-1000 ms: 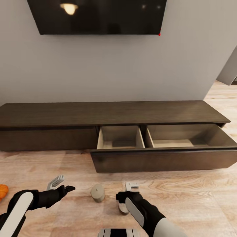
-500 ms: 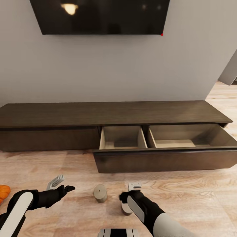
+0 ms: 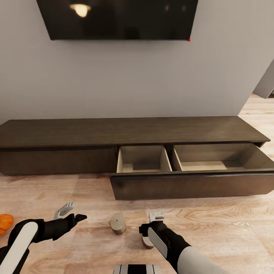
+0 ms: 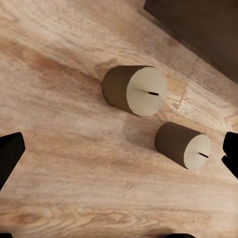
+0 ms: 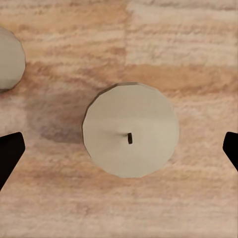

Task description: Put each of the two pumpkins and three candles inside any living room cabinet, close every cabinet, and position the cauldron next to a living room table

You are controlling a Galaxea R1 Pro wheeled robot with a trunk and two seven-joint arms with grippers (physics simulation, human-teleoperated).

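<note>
Candles stand on the wooden floor [image 3: 228, 228] in the head view: one candle [image 3: 117, 223] upright between the two arms, a second candle [image 3: 146, 240] directly under the right hand [image 3: 154, 217], whose black fingers hang spread apart above it. The left hand [image 3: 72, 213] hovers with its fingers apart, well clear of both candles. A pumpkin [image 3: 5, 223] sits at the far left edge. Behind, the dark cabinet [image 3: 125, 131] has its wide right drawer [image 3: 190, 184] pulled out, showing beige compartments. Left wrist view: two candles [image 4: 135, 90] [image 4: 182, 145] stand near each other on the floor, between spread black fingertips [image 4: 10, 153]. Right wrist view: one candle top [image 5: 130, 137] is centred between open fingertips [image 5: 9, 154].
</note>
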